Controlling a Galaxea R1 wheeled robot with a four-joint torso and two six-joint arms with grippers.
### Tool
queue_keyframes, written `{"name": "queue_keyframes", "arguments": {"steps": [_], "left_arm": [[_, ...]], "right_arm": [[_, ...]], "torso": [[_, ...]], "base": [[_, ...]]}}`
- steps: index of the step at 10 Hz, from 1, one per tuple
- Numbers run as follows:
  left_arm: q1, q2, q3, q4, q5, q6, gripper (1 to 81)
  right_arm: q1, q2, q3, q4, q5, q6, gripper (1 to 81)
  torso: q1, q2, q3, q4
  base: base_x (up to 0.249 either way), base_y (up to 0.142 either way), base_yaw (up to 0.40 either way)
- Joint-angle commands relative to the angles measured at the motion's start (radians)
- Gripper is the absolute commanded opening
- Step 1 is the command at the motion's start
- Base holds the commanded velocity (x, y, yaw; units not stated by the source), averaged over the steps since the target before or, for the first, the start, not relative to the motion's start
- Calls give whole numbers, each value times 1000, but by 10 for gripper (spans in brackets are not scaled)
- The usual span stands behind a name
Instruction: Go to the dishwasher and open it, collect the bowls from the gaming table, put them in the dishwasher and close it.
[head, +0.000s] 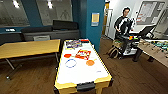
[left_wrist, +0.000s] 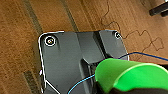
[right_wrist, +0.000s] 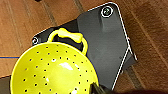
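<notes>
Apparently each gripper carries one light, stiff plastic bowl, green bowl (left_wrist: 125, 75) left, holed yellow bowl (right_wrist: 53, 70) right, best pinched at the rim, though finger opening cannot be told.

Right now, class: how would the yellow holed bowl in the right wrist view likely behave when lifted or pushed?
The yellow bowl looks like moulded plastic, so probably stiff and light. Its glossy surface might be slippery. Its loop handle offers a hold, and the round form could rock or tip if nudged at the rim.
</notes>
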Motion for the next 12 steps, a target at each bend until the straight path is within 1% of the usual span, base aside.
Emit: {"name": "queue_keyframes", "arguments": {"steps": [1, 3, 5, 7, 9, 10, 11, 12], "left_arm": [[-35, -22, -15, 16, 28, 3, 10], [-36, -10, -35, 16, 31, 3, 10], [-36, -8, -33, 17, 31, 3, 10], [-36, -10, -35, 17, 32, 3, 10], [-35, -10, -35, 17, 31, 3, 10], [-35, -10, -33, 17, 32, 3, 10], [-35, -10, -33, 17, 32, 3, 10], [-35, -8, -33, 17, 32, 3, 10]], "right_arm": [[22, -20, 2, -17, -33, -5, 10], [19, -16, 2, -17, -33, -5, 10], [19, -15, 2, -17, -33, -5, 10], [19, -13, 5, -17, -33, -5, 10], [17, -13, 3, -17, -32, -5, 10], [16, -13, 2, -17, -30, -5, 10], [16, -13, 2, -15, -29, -5, 10], [16, -13, 0, -15, -29, -5, 10]], "torso": [[1, 0, 0, 0], [1, 0, 0, 0], [1, 0, 58, 0], [1, 0, 86, 0], [1, 0, 134, 0], [1, 0, 150, 0], [1, 0, 117, 0], [1, -2, 124, 0]], "base": [[0, 0, -334], [0, 0, -334], [0, 0, -335], [0, 0, -335], [0, 0, -335], [0, 0, -335], [0, 0, -335], [0, 0, -335]]}}
